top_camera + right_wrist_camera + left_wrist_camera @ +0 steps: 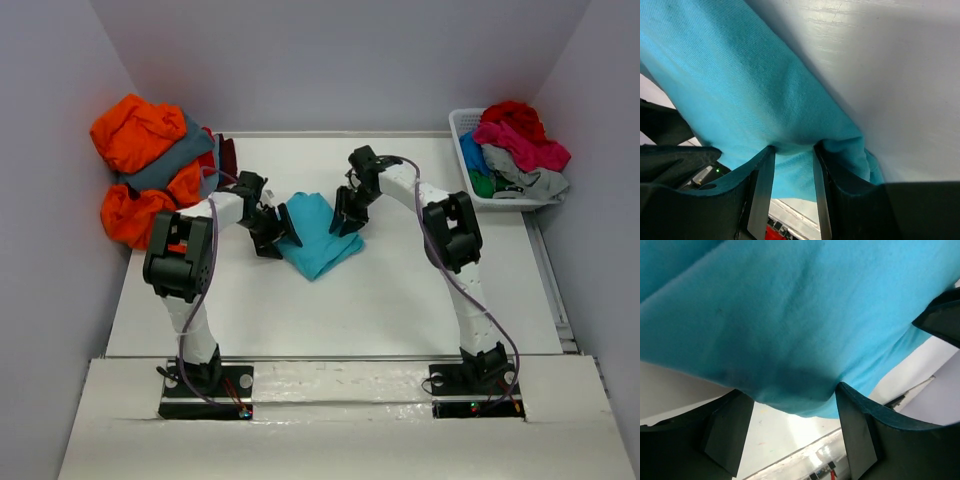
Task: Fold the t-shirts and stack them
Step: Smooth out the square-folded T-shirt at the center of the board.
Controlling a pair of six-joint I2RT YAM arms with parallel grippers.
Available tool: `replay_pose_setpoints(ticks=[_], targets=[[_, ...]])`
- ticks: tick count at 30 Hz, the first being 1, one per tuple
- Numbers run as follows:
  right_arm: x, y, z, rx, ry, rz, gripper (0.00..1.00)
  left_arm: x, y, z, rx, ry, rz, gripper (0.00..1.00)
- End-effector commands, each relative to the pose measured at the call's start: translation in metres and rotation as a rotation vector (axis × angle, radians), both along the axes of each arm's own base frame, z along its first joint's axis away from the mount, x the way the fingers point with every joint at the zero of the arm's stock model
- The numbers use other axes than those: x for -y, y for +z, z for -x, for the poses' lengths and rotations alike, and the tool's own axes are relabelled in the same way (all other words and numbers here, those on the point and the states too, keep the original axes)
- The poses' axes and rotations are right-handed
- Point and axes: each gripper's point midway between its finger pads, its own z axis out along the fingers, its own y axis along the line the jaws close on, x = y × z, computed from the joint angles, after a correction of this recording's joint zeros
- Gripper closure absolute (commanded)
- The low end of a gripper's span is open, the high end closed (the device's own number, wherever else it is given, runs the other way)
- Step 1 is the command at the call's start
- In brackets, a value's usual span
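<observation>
Spreading the turquoise t-shirt for folding, left gripper stands wide open around a loose fold, right gripper pinches a bunched one.

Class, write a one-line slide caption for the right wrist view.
Right gripper pinching a fold of the turquoise t-shirt over the white table.

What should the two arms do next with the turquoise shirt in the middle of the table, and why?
Probably close the left gripper firmly on its fold before lifting. The right gripper pinches the turquoise t-shirt, cloth bunched between its fingers; the left's fingers stand wide around a hanging fold, and a firm hold is unclear. Lifting now might drop that side.
</observation>
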Motion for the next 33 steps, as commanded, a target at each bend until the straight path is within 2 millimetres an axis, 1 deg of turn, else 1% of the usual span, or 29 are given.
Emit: replay_pose_setpoints(ticks=[1, 4, 6, 8, 9, 10, 13, 15, 16, 17, 19, 20, 22, 23, 24, 26, 28, 29, 30, 31, 33], targets=[[0.018, -0.025, -0.003, 0.013, -0.003, 0.099, 0.57, -0.004, 0.009, -0.024, 0.029, 0.017, 0.01, 0.22], [0.021, -0.025, 0.004, 0.007, -0.001, 0.095, 0.57, -0.003, 0.017, -0.045, 0.055, 0.028, 0.018, 0.22], [0.023, -0.025, 0.01, 0.0, -0.001, 0.098, 0.57, -0.003, 0.02, -0.049, 0.055, 0.028, 0.013, 0.22], [0.023, -0.024, 0.015, -0.007, 0.0, 0.086, 0.57, -0.005, 0.024, -0.058, 0.071, 0.034, 0.01, 0.22], [0.023, -0.022, 0.017, -0.007, 0.0, 0.08, 0.57, -0.006, 0.023, -0.059, 0.071, 0.034, 0.006, 0.22], [0.024, -0.024, 0.022, -0.021, -0.002, 0.076, 0.57, -0.01, 0.023, -0.062, 0.068, 0.045, 0.007, 0.22], [0.024, -0.024, 0.028, -0.029, -0.003, 0.062, 0.57, -0.008, 0.024, -0.065, 0.075, 0.041, 0.017, 0.22], [0.025, -0.024, 0.036, -0.042, -0.001, 0.053, 0.57, -0.011, 0.023, -0.071, 0.079, 0.047, 0.017, 0.22], [0.025, -0.022, 0.038, -0.041, 0.003, 0.043, 0.57, -0.011, 0.019, -0.071, 0.066, 0.044, 0.011, 0.22], [0.026, -0.024, 0.041, -0.052, 0.004, 0.045, 0.57, -0.01, 0.023, -0.077, 0.082, 0.039, 0.011, 0.22], [0.026, -0.024, 0.044, -0.054, 0.009, 0.039, 0.57, -0.01, 0.022, -0.081, 0.078, 0.034, 0.005, 0.22], [0.025, -0.024, 0.046, -0.061, 0.013, 0.031, 0.57, -0.009, 0.025, -0.089, 0.093, 0.031, 0.005, 0.22], [0.025, -0.023, 0.047, -0.06, 0.018, 0.025, 0.57, -0.01, 0.025, -0.093, 0.088, 0.03, -0.003, 0.22], [0.025, -0.021, 0.047, -0.057, 0.018, 0.022, 0.57, -0.009, 0.03, -0.099, 0.102, 0.031, -0.003, 0.22], [0.024, -0.019, 0.047, -0.051, 0.023, 0.015, 0.57, -0.01, 0.031, -0.099, 0.096, 0.031, -0.009, 0.22], [0.025, -0.017, 0.046, -0.043, 0.026, 0.019, 0.57, -0.011, 0.04, -0.101, 0.114, 0.036, -0.017, 0.22], [0.026, -0.011, 0.041, -0.018, 0.03, 0.028, 0.57, -0.016, 0.046, -0.1, 0.129, 0.038, -0.042, 0.22], [0.027, -0.009, 0.038, -0.006, 0.028, 0.039, 0.57, -0.018, 0.051, -0.099, 0.138, 0.04, -0.053, 0.22], [0.027, -0.007, 0.035, 0.004, 0.028, 0.045, 0.57, -0.02, 0.053, -0.096, 0.136, 0.038, -0.062, 0.22], [0.026, -0.001, 0.029, 0.023, 0.032, 0.048, 0.57, -0.021, 0.054, -0.088, 0.128, 0.029, -0.062, 0.22], [0.025, 0.005, 0.023, 0.043, 0.033, 0.05, 0.57, -0.022, 0.054, -0.08, 0.12, 0.025, -0.063, 0.22]])
